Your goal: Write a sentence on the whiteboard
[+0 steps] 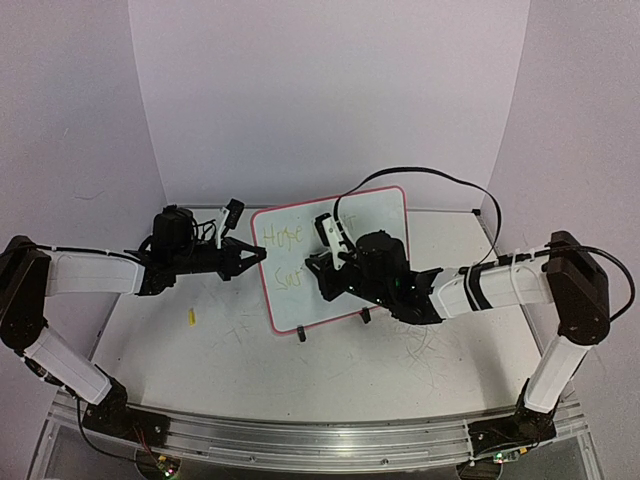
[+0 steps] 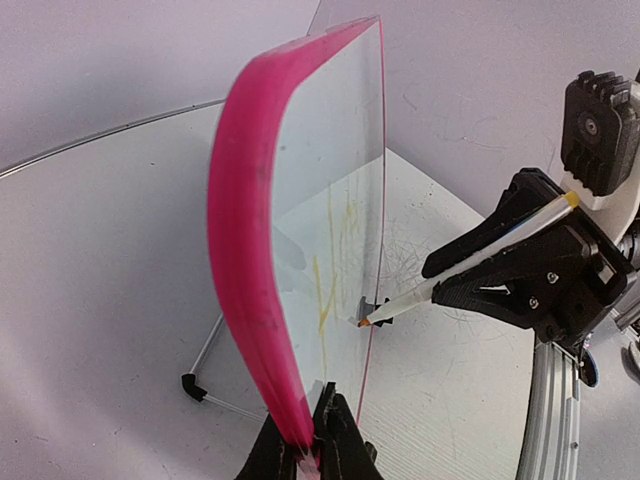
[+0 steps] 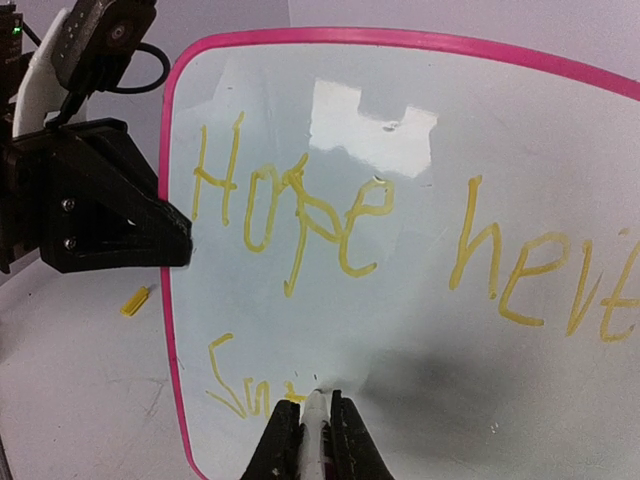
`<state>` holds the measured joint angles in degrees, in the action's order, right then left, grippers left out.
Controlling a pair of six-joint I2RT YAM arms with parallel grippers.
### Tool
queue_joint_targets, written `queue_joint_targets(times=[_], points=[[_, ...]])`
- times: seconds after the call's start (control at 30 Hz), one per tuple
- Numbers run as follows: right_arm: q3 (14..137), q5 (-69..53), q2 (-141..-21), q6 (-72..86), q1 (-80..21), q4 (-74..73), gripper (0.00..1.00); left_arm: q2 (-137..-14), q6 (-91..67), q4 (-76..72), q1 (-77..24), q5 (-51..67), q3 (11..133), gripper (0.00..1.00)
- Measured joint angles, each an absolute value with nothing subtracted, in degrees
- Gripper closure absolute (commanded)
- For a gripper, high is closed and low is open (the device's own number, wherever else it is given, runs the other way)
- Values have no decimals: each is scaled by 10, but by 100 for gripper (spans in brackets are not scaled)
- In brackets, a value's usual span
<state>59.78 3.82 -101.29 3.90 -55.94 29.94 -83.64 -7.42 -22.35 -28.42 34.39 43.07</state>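
Note:
The whiteboard (image 1: 378, 215) stands upright mid-table, pink-framed, on its feet. My left gripper (image 1: 258, 257) is shut on its left edge; in the left wrist view the jaws (image 2: 312, 425) pinch the pink frame (image 2: 245, 230). My right gripper (image 1: 326, 266) is shut on a white marker (image 3: 316, 440) with a yellow tip (image 2: 365, 321) touching the board's face. The sentence (image 3: 300, 215) shows in yellow as "Hope" and a word starting "he" on top, with a few letters (image 3: 232, 385) of a second line beside the right gripper (image 3: 314, 405).
A small yellow cap (image 1: 190, 317) lies on the table left of the board. Black clip feet (image 1: 301, 336) and a thin wire stand (image 2: 205, 360) hold the board. Grey scratch marks (image 1: 430, 345) cover the tabletop. A black cable (image 1: 440, 178) arcs in front of the board.

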Motion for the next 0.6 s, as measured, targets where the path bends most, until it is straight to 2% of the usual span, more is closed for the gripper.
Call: queue_joint_targets(times=[0.6], points=[[601,61,-1014,43,-561,290,100,-836,-74,-223,-284,342,431,100]])
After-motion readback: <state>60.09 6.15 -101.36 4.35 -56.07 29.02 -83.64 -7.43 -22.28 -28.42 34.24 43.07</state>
